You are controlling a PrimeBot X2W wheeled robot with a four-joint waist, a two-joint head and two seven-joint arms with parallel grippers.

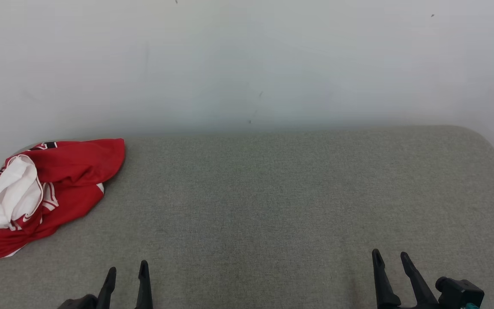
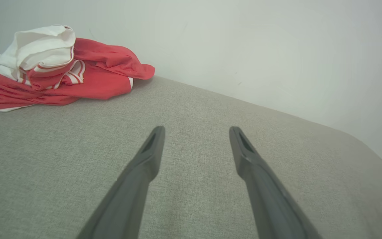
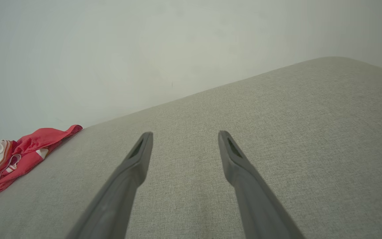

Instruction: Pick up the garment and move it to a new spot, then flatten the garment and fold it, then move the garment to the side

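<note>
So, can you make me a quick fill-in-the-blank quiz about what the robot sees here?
1. The crumpled red and white cloth garment lies at the robot's far ____ on the grey fabric-covered surface.
2. The left gripper and the right gripper are both ____, holding nothing.
3. The plain wall behind the surface is ____.
Missing words: left; open; white.

A crumpled red fabric garment (image 1: 73,178) with white panels and striped red-and-white trim is seen bunched in a loose heap at the left edge of the head view, at mid height. It is laid at the far left corner of the grey fabric-covered worktop (image 1: 272,193). A white portion is turned up over the red cloth. The garment (image 2: 95,83) is found at the upper left of the left wrist view, and the garment (image 3: 31,149) at the lower left of the right wrist view.
</note>
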